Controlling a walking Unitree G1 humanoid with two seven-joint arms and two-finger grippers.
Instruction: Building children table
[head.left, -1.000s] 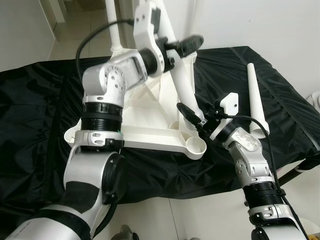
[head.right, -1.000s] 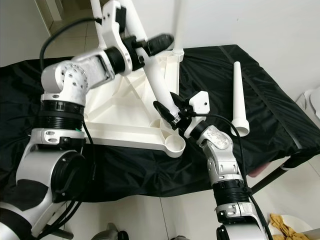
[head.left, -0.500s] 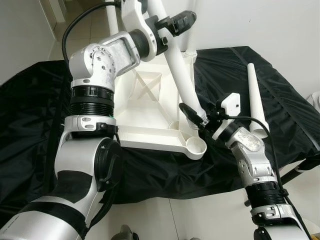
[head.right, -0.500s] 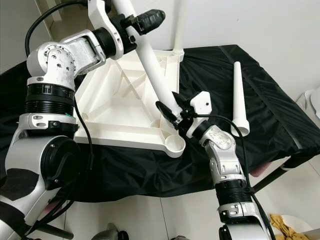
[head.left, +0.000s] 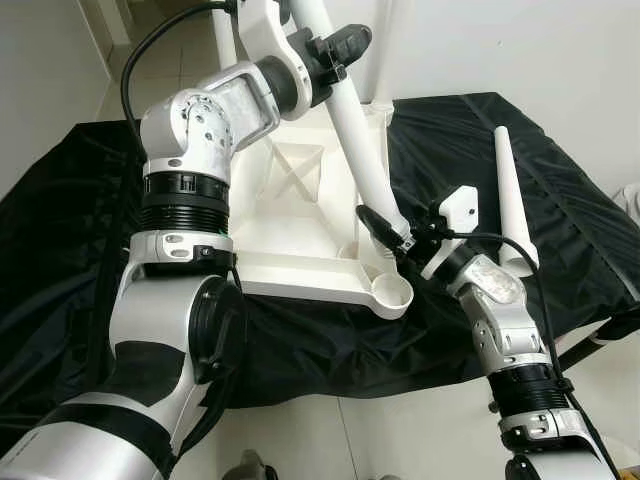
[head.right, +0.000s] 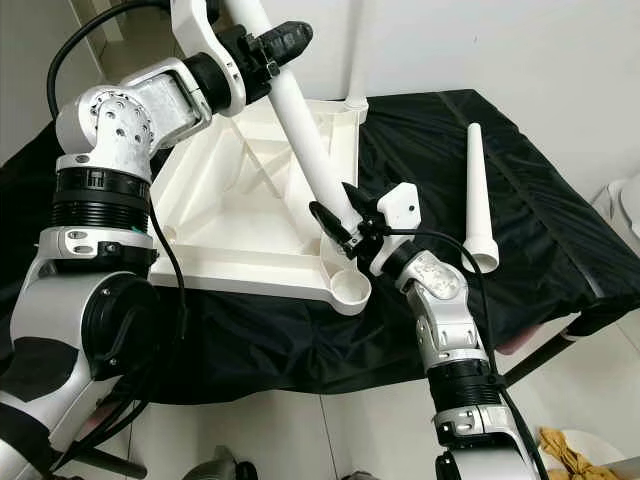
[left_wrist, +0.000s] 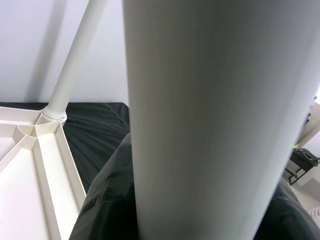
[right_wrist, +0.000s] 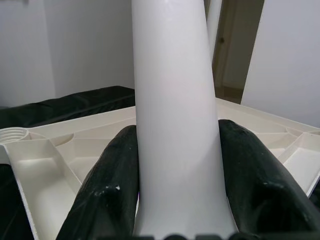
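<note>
Tabletop: white plastic tabletop (head.left: 300, 225) lay upside down on the black cloth (head.left: 60, 250) that covered the table, with ribs and round corner sockets facing up.
Leg in work: 1 white tapered leg (head.left: 360, 150) stood tilted, its wide lower end near the front corner sockets of the tabletop; I could not tell if it was already seated.
Left gripper: left gripper (head.left: 335, 45) held the upper part of this leg, jaws closed around it.
Right gripper: right gripper (head.right: 335, 222) held the same leg low down, jaws closed on both sides of it, as the right wrist view showed.
Other legs: 1 spare leg (head.right: 478, 190) lay on the cloth, to the right of the tabletop and apart from it; another leg (head.right: 357, 50) stood upright in the far corner.
Handling: the leg looked light, stiff and hollow, so I judged it easy to lift; its smooth round surface could slip or turn in the jaws.
Where to hold: 2 grips seemed best, 1 low near the socket for guiding and 1 high for steering.
Materials: hard glossy plastic parts, thin shiny wrinkled cloth.
</note>
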